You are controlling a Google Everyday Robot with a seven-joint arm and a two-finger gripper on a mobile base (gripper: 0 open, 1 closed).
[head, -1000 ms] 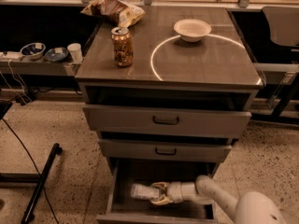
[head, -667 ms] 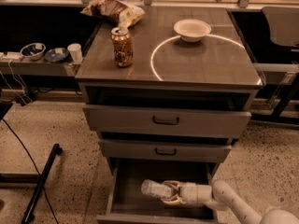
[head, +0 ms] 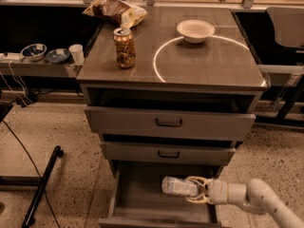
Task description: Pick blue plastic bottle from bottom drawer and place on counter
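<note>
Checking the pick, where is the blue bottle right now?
Low in the camera view, the bottle is above the open bottom drawer, toward its right side, held sideways by the claw shut on its end.

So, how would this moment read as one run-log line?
stage: lift | gripper: above open grey bottom drawer, shut on small pale blue plastic bottle | bottle: held sideways | glossy grey counter: bottle not there

The gripper, clasping the blue plastic bottle, hangs over the open bottom drawer, just below 2 part-open upper drawers that overhang it. The counter is bare in front; a can, bowl and snack bag occupy the rest.
</note>
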